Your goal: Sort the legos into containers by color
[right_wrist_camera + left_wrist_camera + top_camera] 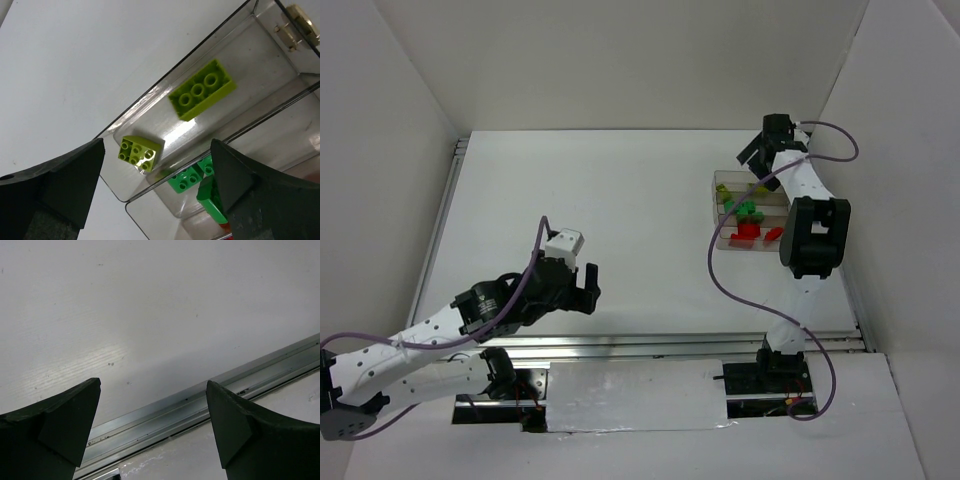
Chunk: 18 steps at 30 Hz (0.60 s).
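The clear container tray (718,178) stands at the right of the table. In the right wrist view its end compartment (260,55) holds two yellow-green legos: a long one (202,90) and a small one (140,152) tilted near the corner. The neighbouring compartment holds dark green legos (187,177), and a sliver of red shows at the bottom edge. Seen from above, red legos (747,232) lie in the near compartment. My right gripper (157,147) hovers open by the long yellow-green brick with nothing in it. My left gripper (592,290) hangs open and empty over bare table at the left.
A metal rail (200,405) runs along the table's near edge, right under the left gripper (152,384). White walls close in the table at the back and both sides. A brass hinge (302,22) sits on the tray's end. The right arm's cable (720,280) loops beside the tray.
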Each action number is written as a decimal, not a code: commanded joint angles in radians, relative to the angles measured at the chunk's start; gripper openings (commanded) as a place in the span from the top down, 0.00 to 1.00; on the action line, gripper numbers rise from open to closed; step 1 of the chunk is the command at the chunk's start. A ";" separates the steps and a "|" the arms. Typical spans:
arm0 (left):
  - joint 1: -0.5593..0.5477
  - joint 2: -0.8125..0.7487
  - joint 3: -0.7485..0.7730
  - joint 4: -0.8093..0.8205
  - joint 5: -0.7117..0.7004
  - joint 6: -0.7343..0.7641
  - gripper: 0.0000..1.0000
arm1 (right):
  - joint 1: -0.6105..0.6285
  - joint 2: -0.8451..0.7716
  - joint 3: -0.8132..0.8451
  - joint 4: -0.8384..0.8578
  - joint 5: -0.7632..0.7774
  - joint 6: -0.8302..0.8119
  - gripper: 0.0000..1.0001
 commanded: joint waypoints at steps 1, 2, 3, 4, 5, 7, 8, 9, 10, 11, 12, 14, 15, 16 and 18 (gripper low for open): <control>-0.006 -0.002 0.041 -0.022 -0.028 -0.032 0.01 | 0.001 -0.020 0.080 -0.073 0.007 -0.045 0.06; -0.006 0.003 0.053 -0.053 -0.071 -0.044 0.00 | 0.011 -0.046 0.057 -0.090 -0.004 -0.073 0.06; -0.003 0.010 0.064 -0.079 -0.103 -0.077 0.00 | 0.049 -0.142 0.016 -0.081 -0.015 -0.099 0.07; 0.003 0.030 0.077 -0.109 -0.137 -0.094 0.01 | 0.086 -0.213 -0.112 -0.066 -0.013 -0.123 0.06; 0.011 0.042 0.117 -0.145 -0.168 -0.112 0.01 | 0.121 -0.285 -0.186 -0.049 0.000 -0.163 0.06; 0.054 0.070 0.154 -0.222 -0.240 -0.131 0.01 | 0.247 -0.541 -0.388 -0.017 0.069 -0.186 0.04; 0.074 0.076 0.183 -0.231 -0.255 -0.123 0.00 | 0.295 -0.712 -0.444 -0.014 0.101 -0.191 0.02; 0.135 0.079 0.195 -0.219 -0.251 -0.088 0.00 | 0.345 -0.791 -0.493 -0.024 0.156 -0.196 0.00; 0.176 0.087 0.220 -0.205 -0.231 -0.059 0.00 | 0.431 -0.872 -0.570 -0.030 0.177 -0.193 0.00; 0.219 0.092 0.235 -0.190 -0.208 -0.025 0.01 | 0.468 -1.013 -0.589 -0.053 0.186 -0.177 0.00; 0.311 0.096 0.249 -0.177 -0.188 0.021 0.00 | 0.490 -1.070 -0.601 -0.107 0.188 -0.167 0.00; 0.393 0.118 0.309 -0.171 -0.150 0.056 0.00 | 0.524 -1.228 -0.604 -0.167 0.151 -0.160 0.00; 0.451 0.124 0.329 -0.176 -0.151 0.082 0.01 | 0.528 -1.273 -0.598 -0.229 0.142 -0.162 0.01; 0.472 0.122 0.355 -0.179 -0.168 0.092 0.00 | 0.530 -1.318 -0.583 -0.260 0.116 -0.166 0.00; 0.517 0.110 0.372 -0.182 -0.188 0.107 0.00 | 0.530 -1.431 -0.560 -0.358 0.081 -0.177 0.00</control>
